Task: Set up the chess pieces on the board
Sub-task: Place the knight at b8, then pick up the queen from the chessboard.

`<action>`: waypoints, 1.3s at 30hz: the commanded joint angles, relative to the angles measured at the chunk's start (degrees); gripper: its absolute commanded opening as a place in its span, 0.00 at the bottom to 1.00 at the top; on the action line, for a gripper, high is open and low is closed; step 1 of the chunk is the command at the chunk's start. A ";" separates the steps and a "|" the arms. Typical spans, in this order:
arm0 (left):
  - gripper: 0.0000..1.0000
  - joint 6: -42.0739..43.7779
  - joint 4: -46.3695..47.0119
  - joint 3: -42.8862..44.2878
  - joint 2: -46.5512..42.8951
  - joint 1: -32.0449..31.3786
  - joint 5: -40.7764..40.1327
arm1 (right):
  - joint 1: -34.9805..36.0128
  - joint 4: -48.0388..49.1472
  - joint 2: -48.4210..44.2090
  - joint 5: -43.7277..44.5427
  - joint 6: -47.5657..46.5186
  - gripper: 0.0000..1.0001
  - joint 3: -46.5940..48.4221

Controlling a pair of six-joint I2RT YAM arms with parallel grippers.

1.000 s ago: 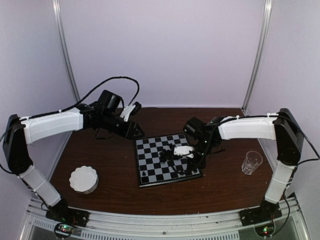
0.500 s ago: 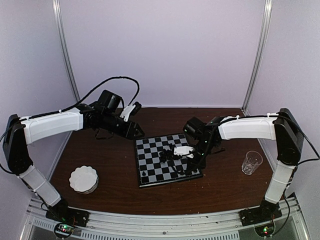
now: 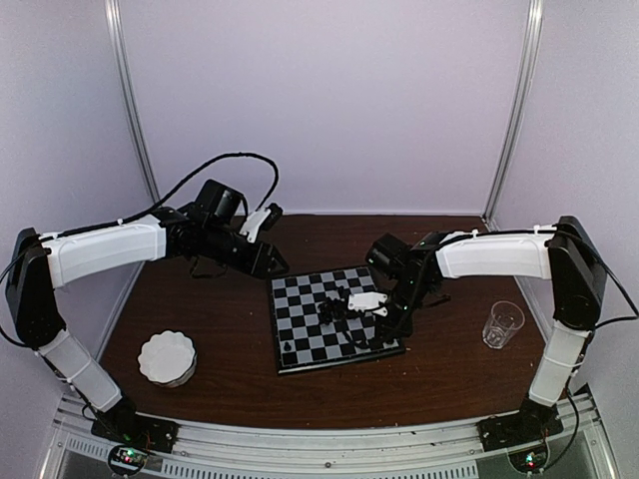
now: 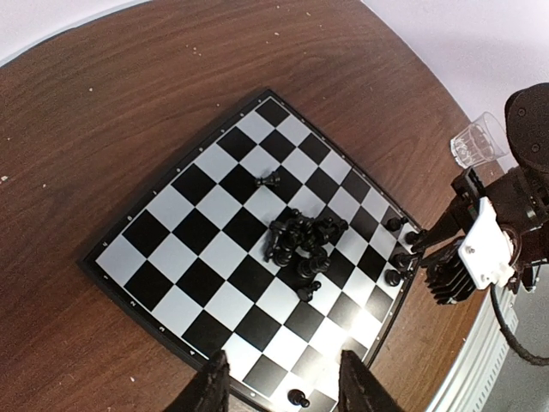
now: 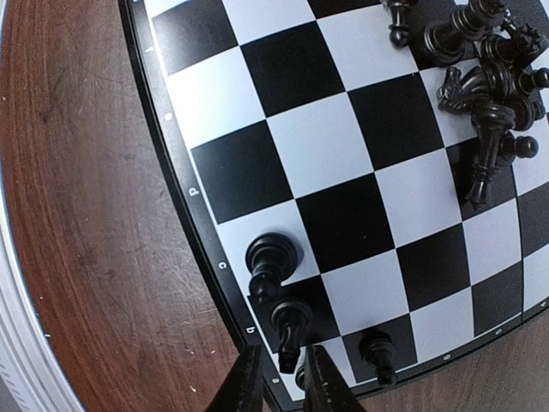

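The brown wooden surface sat between pale lilac walls. The board lay flat near its middle, a white scalloped dish was off to the near left, and a clear cup stood well to the right. Most of your pieces lay tumbled in a heap around the board's centre. A lone piece lay just apart from it, a small group of pieces stood by the near-right corner, and a single piece stood near the near-left corner. Your left hand hung beyond the board's far-left corner, fingers spread wide and holding nothing. Your right hand was low at the near-right corner, its fingers drawn narrow, with an edge piece right at their tips. The views did not show whether the fingers pinched it.
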 commanded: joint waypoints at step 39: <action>0.43 0.21 1.51 1.10 -0.63 0.41 1.92 | -5.58 2.71 16.97 -7.08 4.32 0.31 18.77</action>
